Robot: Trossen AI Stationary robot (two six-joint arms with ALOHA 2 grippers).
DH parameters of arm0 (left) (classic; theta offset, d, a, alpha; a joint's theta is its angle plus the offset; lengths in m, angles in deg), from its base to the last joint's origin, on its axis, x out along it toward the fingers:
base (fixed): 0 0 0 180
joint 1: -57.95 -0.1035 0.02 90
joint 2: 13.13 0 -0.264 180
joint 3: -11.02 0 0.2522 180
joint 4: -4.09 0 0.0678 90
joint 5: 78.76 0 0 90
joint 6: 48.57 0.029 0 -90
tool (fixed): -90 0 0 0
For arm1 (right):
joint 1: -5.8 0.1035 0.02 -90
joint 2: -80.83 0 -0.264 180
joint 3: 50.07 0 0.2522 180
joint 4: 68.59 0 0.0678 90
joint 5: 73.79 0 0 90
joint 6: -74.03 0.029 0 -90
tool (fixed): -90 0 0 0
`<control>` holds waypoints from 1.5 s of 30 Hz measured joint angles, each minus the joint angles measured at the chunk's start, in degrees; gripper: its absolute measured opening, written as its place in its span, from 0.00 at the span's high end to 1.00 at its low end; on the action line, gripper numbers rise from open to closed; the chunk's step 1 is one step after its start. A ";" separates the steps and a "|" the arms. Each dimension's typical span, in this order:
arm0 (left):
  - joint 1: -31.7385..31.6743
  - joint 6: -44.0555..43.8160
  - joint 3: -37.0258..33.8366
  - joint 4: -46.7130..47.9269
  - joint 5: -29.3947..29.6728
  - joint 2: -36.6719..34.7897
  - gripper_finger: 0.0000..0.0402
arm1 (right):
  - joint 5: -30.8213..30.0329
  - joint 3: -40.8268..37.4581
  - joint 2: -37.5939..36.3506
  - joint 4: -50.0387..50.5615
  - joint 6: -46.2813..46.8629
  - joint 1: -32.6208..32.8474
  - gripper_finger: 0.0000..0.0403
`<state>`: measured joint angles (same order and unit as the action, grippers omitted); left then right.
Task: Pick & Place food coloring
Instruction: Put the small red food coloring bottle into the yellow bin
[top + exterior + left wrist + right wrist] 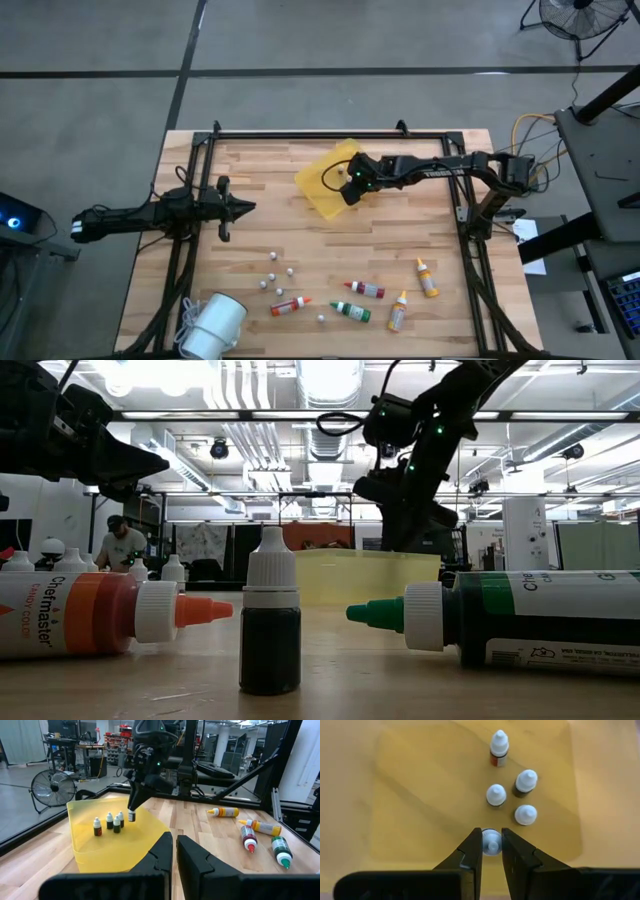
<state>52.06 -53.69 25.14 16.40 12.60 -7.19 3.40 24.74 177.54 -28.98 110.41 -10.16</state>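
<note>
My right gripper [492,840] is over the yellow tray [318,188], shut on a small white-capped dropper bottle [132,816]. Several more small white-capped bottles [496,795] stand upright on the tray floor just beyond it. The food coloring bottles with coloured caps lie on their sides near the table's near edge. They are a red one [367,289], a green one [351,312], an orange-capped one [290,305] and two yellow ones [427,278]. My left gripper [245,208] is shut and held level over the table's left side, touching nothing. My right gripper pinches the small bottle's white cap [491,836] between its two fingers. The fingers slant down from above, from the table's right side. The bottle hangs upright below the fingertips [134,804], inside the tray. Whether its base touches the tray floor I cannot tell.
Several loose small white-capped bottles [271,275] stand on the wood left of the coloured-cap bottles; one dark one [270,625] shows close in the low view. A white cylinder [212,325] lies at the near left corner. Black frame rails [330,133] border the table.
</note>
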 joint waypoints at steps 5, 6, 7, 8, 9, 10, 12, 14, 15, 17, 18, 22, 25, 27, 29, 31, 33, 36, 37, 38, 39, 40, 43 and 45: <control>0.00 0.00 0.00 0.02 0.00 -0.01 1.00 | -2.62 -0.75 0.00 -0.62 -0.04 0.16 0.88; 0.00 0.00 0.00 0.02 0.00 -0.01 1.00 | -2.64 -0.99 0.00 -1.22 -0.13 0.20 0.88; 0.00 0.00 0.00 0.02 0.00 -0.01 1.00 | -2.65 -1.14 0.00 -1.38 -0.15 0.31 0.88; 0.00 0.00 0.00 0.02 0.00 0.00 1.00 | -2.65 -1.21 0.00 -1.33 -0.16 0.38 0.88; 0.00 0.00 0.00 0.02 0.00 -0.01 1.00 | -2.65 -1.22 0.00 -1.38 -0.18 0.50 0.88; 0.00 0.00 0.00 0.02 0.02 0.00 1.00 | -2.67 -1.24 0.00 -1.49 -0.19 0.67 0.88; 0.00 0.00 0.00 0.02 0.00 -0.01 1.00 | -2.79 -1.24 0.00 -1.74 -0.25 0.88 0.88; 0.00 0.00 0.00 0.02 0.00 -0.02 1.00 | -2.80 -1.26 0.00 -2.26 -0.29 1.03 0.88; 0.00 0.00 0.00 0.02 0.00 -0.02 1.00 | -2.80 -1.25 0.00 -2.53 -0.26 1.03 0.88; 0.02 0.00 0.00 0.02 0.00 0.00 1.00 | -2.78 -1.13 0.04 -2.47 -0.12 1.03 0.88; 0.01 0.00 0.00 0.02 0.00 -0.01 1.00 | -2.78 -0.78 0.32 -2.40 -0.13 1.03 0.88; 0.02 0.00 0.00 0.02 0.00 0.00 1.00 | -2.34 0.89 1.40 -2.35 -0.38 0.98 0.88; 0.02 0.00 0.00 0.02 0.00 0.00 1.00 | -2.19 1.52 1.77 -2.24 -0.40 0.98 0.88; 0.03 0.00 0.00 0.02 0.00 0.00 1.00 | -2.21 1.49 1.79 -2.21 -0.19 0.97 0.88; 0.06 0.00 0.00 0.02 0.00 0.00 1.00 | -2.22 1.27 1.81 -1.76 -0.11 0.96 0.88; 0.06 0.00 0.00 0.02 0.00 0.00 1.00 | -2.29 1.21 1.84 -1.09 -0.11 0.96 0.88; 0.06 0.00 0.00 0.02 0.00 0.00 1.00 | -2.41 1.19 1.84 -0.34 -0.09 0.98 0.88; 0.06 0.00 0.00 0.02 0.00 -0.01 1.00 | -3.41 1.17 1.84 0.79 -0.07 1.01 0.88; 0.06 0.00 0.00 0.02 0.00 -0.01 1.00 | -3.84 1.14 1.84 1.04 -0.08 1.01 0.88; 0.06 0.00 0.00 0.02 0.00 0.00 1.00 | -3.94 1.13 1.84 0.99 -0.15 1.01 0.88; 0.06 0.00 0.00 0.02 0.00 0.00 1.00 | -3.96 1.13 1.84 0.96 -0.17 1.00 0.88; 0.06 0.00 0.00 0.02 0.00 -0.01 1.00 | -3.98 1.13 1.84 0.98 -0.18 1.00 0.88; 0.04 0.00 0.00 0.02 0.00 0.00 1.00 | -3.87 1.13 2.88 0.89 -0.27 1.03 0.88; 0.04 0.00 0.00 0.02 0.00 0.00 1.00 | -3.81 1.35 4.16 1.02 -0.29 1.17 0.88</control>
<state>52.11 -53.69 25.14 16.42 12.60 -7.19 -0.41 26.09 181.69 -27.96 110.12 -8.99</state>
